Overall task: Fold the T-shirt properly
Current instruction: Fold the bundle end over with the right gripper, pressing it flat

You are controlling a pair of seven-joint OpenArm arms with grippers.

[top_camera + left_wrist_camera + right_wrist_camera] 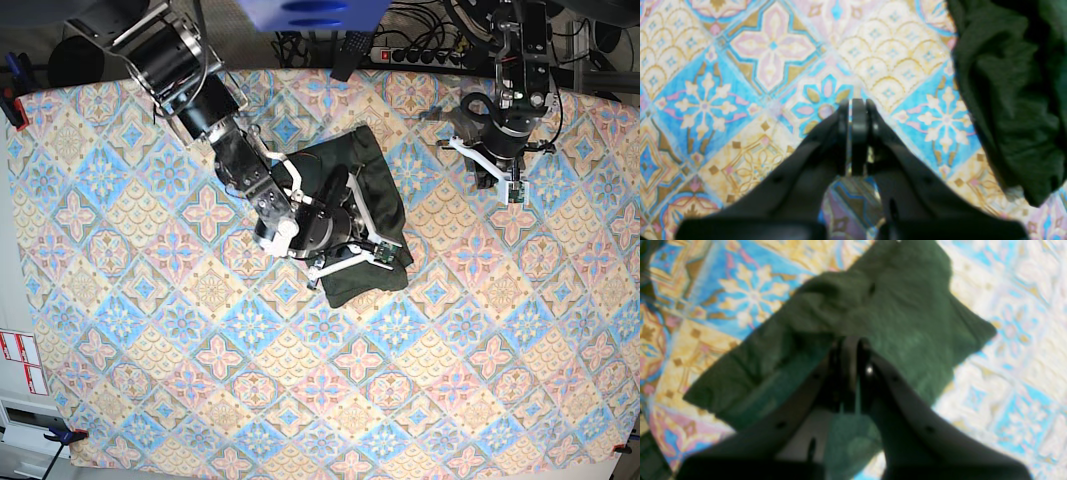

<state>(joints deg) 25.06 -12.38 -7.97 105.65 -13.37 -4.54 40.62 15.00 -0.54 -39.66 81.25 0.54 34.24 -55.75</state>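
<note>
The black right gripper (850, 350), jaws pressed together, pinches a fold of the crumpled dark olive-green knit T-shirt (355, 215) lying directly beneath it.

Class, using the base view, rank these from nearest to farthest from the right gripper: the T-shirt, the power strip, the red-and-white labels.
1. T-shirt: under the right gripper, mid-table.
2. Power strip: beyond the table's far edge.
3. Red-and-white labels: off the table, at the picture's left edge.
</note>
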